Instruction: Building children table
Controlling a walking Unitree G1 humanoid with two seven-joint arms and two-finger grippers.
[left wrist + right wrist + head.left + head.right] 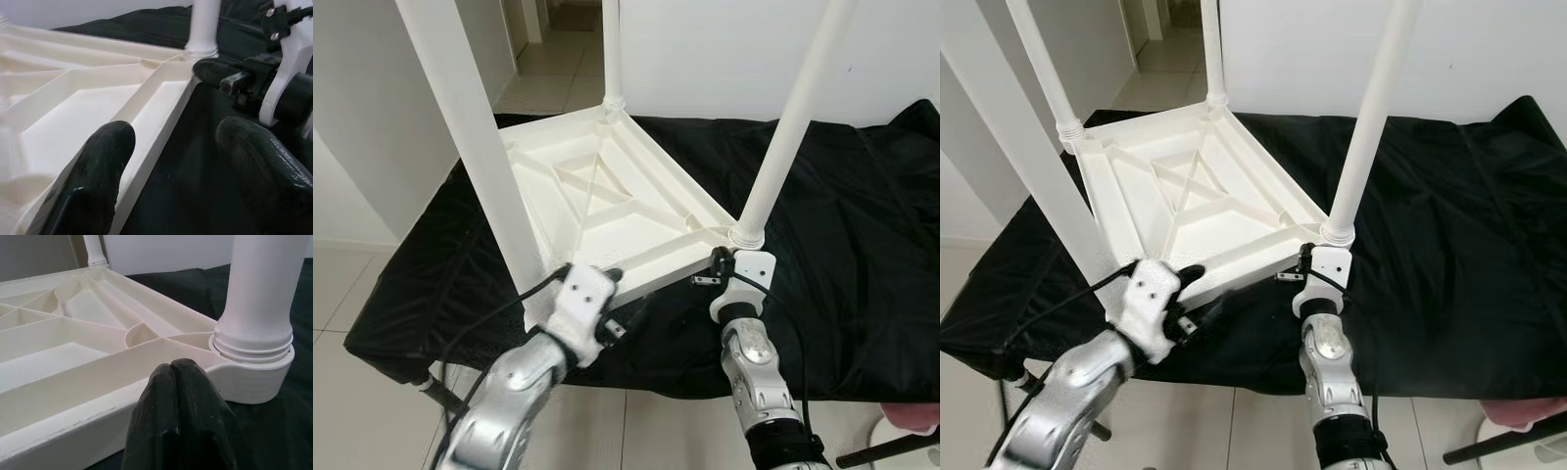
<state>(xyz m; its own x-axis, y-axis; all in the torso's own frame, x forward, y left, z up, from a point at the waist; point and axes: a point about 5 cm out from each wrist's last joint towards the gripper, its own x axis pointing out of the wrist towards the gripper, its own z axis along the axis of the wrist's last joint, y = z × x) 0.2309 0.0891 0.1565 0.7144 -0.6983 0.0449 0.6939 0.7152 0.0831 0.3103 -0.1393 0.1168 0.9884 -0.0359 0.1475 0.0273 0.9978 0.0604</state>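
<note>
Where a black cloth (pixel 842 245) covers the tabletop, a white children's table (pixel 597 196) lies upside down on it, its ribbed underside facing up and its four legs pointing upward. The cloth hangs over the near edge, and pale floor tiles (pixel 342 294) show to the robot's left, with a white wall (pixel 724 49) behind.

The near-left leg (pixel 470 137) rises steeply past the head camera, and the near-right leg (pixel 793 117) stands in its ringed socket at the near-right corner. The far legs (pixel 1038 69) stand in the two far corners.

The left arm (pixel 499 401) reaches up from below to the table's near rim close to the near-left leg. The left pincer (pixel 171 161) is spread apart and straddles that rim: one finger (pixel 98 166) lies over the table's inner side and the other sits outside over the cloth, neither clearly pressing on the plastic.

The right arm (pixel 759 382) rises nearly straight up to the near-right corner. The right pincer (pixel 178 377) is clenched, its two fingertips (pixel 164 396) pressed together with nothing between them, just beside the near rim and next to the socket (pixel 254 367) of the near-right leg. Whether the tips touch the rim I cannot tell.
</note>
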